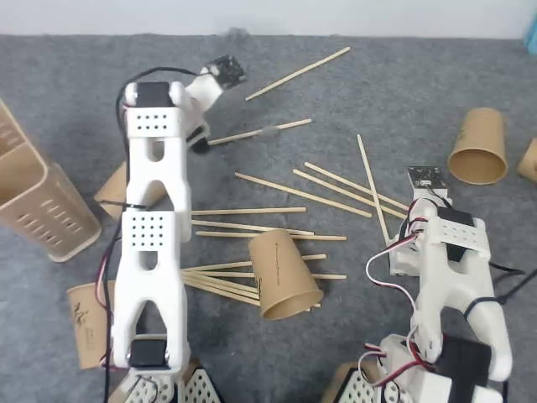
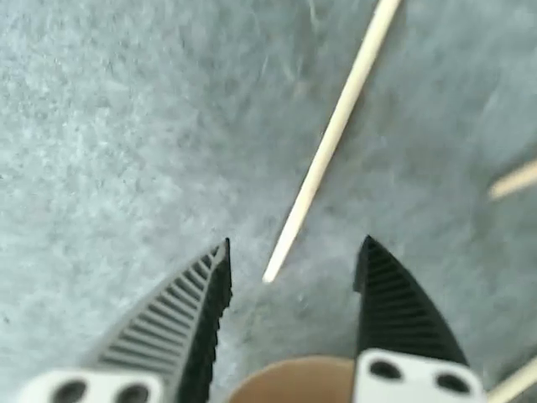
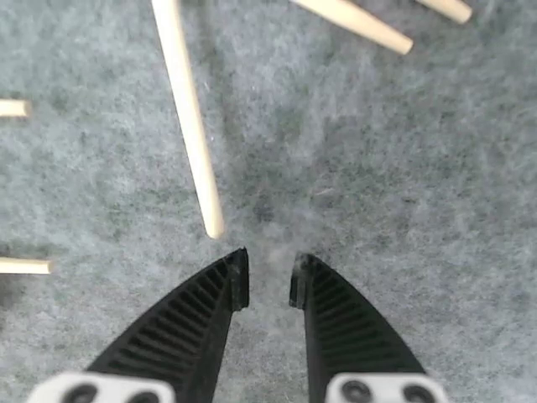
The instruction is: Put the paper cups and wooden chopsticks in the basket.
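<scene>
on bench [image 1: 419,92] far side, left gripper [image 2: 294,252] sat jaws apart, chopstick [image 2: 336,134] end between them, likely lined for pinch; right gripper [image 3: 268,269] barely apart, empty; cups [image 1: 284,275], chopsticks lay outside basket [image 1: 38,206].

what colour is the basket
Light tan basket, with rows of small slots in its side; the high view shows it best.

The light is bright and soft all over the grey fuzzy table cover [image 1: 403,84]. Small pale shadows lie close under the tipped brown paper cup [image 1: 284,273] and beside a white plastic arm [image 1: 155,243]. The thin pale wooden chopstick [image 2: 331,138] throws only a faint one.
</scene>
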You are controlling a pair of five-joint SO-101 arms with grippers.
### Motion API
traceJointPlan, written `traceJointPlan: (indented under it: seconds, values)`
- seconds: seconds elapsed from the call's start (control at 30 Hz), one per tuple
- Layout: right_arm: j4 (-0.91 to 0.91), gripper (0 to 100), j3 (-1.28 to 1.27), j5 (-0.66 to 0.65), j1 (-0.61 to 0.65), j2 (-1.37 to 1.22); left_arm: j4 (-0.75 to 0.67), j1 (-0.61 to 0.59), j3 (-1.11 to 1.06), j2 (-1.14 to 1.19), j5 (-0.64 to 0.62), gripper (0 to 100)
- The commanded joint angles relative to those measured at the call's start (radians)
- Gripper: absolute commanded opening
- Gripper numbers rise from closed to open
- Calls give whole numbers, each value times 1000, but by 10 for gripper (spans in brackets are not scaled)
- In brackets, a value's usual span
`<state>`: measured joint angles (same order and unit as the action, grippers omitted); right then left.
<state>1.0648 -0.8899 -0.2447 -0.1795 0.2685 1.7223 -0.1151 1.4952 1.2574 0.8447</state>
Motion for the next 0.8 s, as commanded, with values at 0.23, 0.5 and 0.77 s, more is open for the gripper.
traceJointPlan:
  seconds: [0.23,0.5,0.77]
  values:
    - [8,89,8,-11,2,50,-443,153,68,15,-855,178]
    - [10,88,8,-12,2,50,-1039,187,62,290,-901,177]
    - [24,87,8,-37,7,50,-1204,215,5,334,-781,43]
